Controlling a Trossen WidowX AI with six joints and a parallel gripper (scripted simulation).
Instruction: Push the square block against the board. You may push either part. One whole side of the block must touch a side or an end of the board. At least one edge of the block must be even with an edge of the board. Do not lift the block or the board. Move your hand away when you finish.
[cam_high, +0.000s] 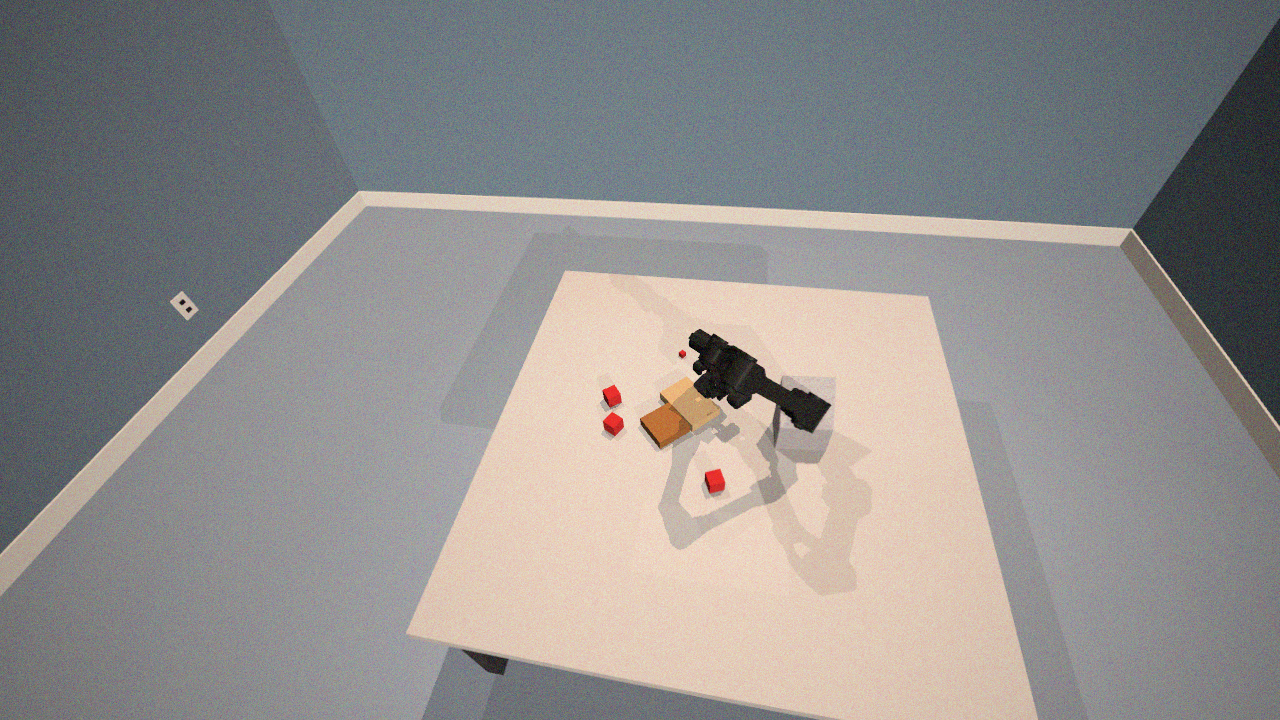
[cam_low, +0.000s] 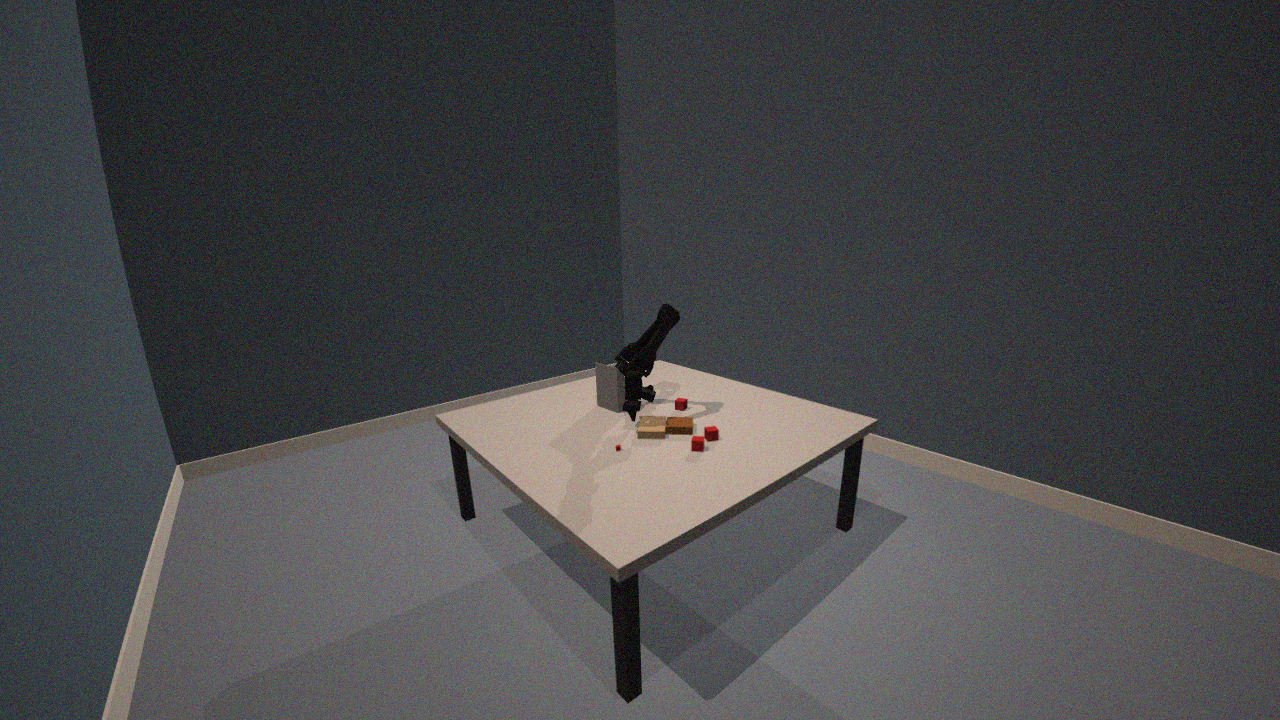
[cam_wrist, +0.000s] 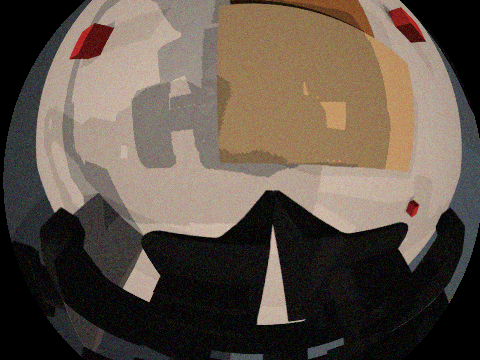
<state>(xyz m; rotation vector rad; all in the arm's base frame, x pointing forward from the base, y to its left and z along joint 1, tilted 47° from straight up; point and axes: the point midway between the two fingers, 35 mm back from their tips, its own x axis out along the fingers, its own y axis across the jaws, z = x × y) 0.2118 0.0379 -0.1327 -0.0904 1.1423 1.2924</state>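
Observation:
The light tan board (cam_high: 693, 408) (cam_low: 651, 433) (cam_wrist: 300, 60) lies flat on the table. The orange-brown square block (cam_high: 664, 426) (cam_low: 680, 426) (cam_wrist: 330, 9) lies along one long side of the board, near one end. A thin dark line shows between them in the wrist view, so I cannot tell whether they touch fully. At the end nearest the block, their edges look nearly even, with a slight offset in the wrist view. My gripper (cam_low: 632, 417) (cam_wrist: 271, 197) is shut and empty. Its tips are beside the board, on the side away from the block, and appear apart from it.
Red cubes stand around the pieces: two (cam_high: 611, 395) (cam_high: 613, 423) beyond the block, one (cam_high: 714, 480) toward the front and a tiny one (cam_high: 682, 353) near the board's other end. The grey arm mount (cam_high: 810, 445) (cam_low: 610, 389) stands on the table (cam_high: 554, 573) (cam_low: 716, 483).

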